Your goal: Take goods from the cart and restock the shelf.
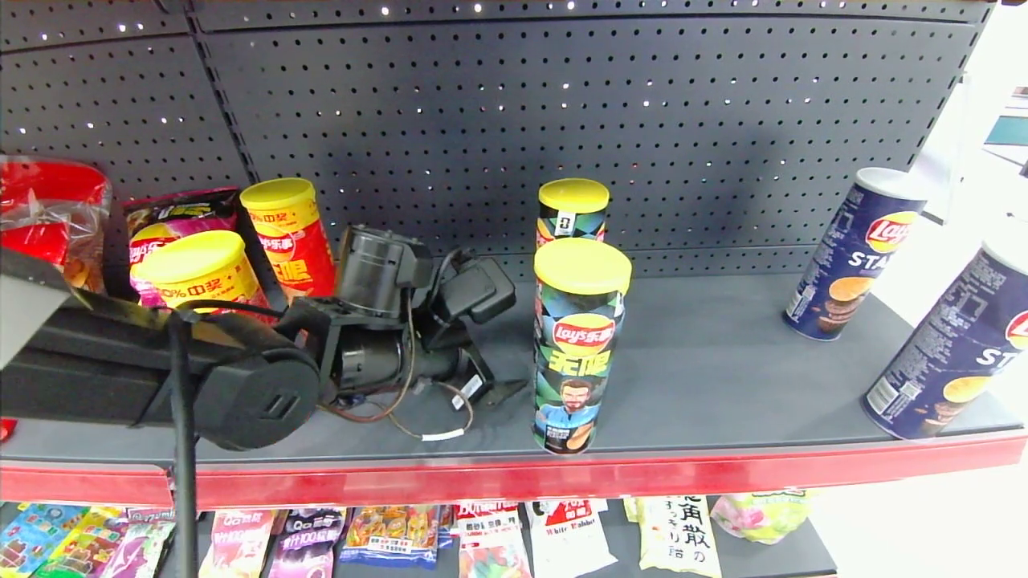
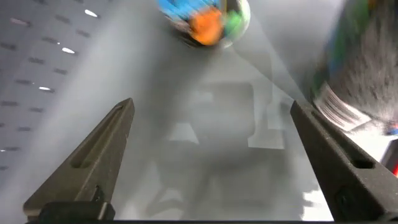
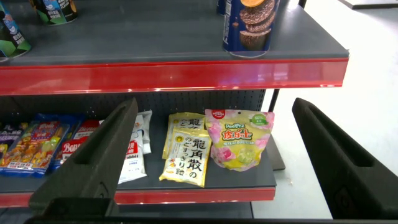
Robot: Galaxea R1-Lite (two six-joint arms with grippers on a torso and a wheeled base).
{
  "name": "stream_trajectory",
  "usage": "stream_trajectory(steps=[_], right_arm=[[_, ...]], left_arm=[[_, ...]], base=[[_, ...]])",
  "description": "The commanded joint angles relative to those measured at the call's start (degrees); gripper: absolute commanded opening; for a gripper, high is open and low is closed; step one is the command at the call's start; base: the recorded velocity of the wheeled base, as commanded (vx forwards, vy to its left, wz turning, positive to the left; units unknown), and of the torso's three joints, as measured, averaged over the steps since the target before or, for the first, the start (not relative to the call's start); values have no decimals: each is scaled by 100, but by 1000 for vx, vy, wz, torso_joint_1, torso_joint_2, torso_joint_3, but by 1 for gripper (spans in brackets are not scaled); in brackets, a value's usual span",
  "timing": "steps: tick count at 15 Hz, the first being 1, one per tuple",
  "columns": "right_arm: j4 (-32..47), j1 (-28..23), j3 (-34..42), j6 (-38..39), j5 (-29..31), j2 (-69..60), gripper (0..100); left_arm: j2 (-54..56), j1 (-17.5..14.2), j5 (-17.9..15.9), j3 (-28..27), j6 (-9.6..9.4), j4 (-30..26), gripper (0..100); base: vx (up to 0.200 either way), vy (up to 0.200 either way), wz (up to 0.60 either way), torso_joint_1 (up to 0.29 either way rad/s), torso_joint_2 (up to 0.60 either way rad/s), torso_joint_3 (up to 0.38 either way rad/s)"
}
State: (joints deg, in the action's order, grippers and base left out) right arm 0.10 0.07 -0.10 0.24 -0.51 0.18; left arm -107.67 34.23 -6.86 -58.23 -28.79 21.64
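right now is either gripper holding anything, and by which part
Nothing is held. The left gripper is open above the shelf, nothing between its jaws; the right gripper is open and empty too, facing the snack bags below.

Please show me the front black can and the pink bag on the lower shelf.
front black can (image 1: 580, 353): head view, middle of its label.
pink bag (image 3: 239, 140): right wrist view, middle of its front.

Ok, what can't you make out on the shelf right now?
- Head view: the left arm hides the lower part of the front red can.
- Head view: the right edge cuts off the nearer blue can.
- Left wrist view: the can near the left gripper is blurred, as is the round colourful thing beyond.
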Motion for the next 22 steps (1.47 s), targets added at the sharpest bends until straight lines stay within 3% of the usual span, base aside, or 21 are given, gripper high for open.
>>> stream_trajectory(steps=[1, 4, 5, 6, 10, 12, 14, 16, 18, 20, 21, 22], right_arm=[[-1, 1, 1, 2, -2, -1, 100], [-1, 1, 1, 2, -2, -1, 100], [-1, 1, 1, -7, -2, -1, 100], [-1, 1, 1, -7, -2, -1, 100], [-1, 1, 1, 2, -2, -1, 100], [-1, 1, 1, 2, -2, -1, 100], [-1, 1, 1, 2, -2, -1, 100], [-1, 1, 1, -7, -2, -1, 100], [-1, 1, 1, 2, -2, -1, 100], [-1, 1, 1, -7, -2, -1, 100], [-1, 1, 1, -7, -2, -1, 100], [-1, 1, 1, 2, -2, -1, 100]], left_arm=[[396, -127, -8, -171, 23, 7, 100], [914, -198, -8, -215, 111, 7, 100], [1222, -198, -8, -223, 322, -2, 100], [1442, -198, -8, -223, 410, -11, 100], [2329, -206, -8, -136, 542, -46, 100], [2795, -198, -8, -21, 752, -72, 100], [3296, -206, -8, 216, 779, -160, 100], [4122, -312, 45, 849, 1025, -178, 100], [4878, -971, 159, 1570, 1333, -178, 100], [5537, -1630, 212, 2044, 1456, -257, 100], [5537, -1630, 212, 2044, 1456, -257, 100], [6240, -1832, 634, 2062, 1930, -977, 100]], base=[[0, 0, 0, 0, 0, 0], [0, 0, 0, 0, 0, 0], [0, 0, 0, 0, 0, 0], [0, 0, 0, 0, 0, 0], [0, 0, 0, 0, 0, 0], [0, 0, 0, 0, 0, 0], [0, 0, 0, 0, 0, 0], [0, 0, 0, 0, 0, 0], [0, 0, 0, 0, 0, 0], [0, 0, 0, 0, 0, 0], [0, 0, 0, 0, 0, 0], [0, 0, 0, 0, 0, 0]])
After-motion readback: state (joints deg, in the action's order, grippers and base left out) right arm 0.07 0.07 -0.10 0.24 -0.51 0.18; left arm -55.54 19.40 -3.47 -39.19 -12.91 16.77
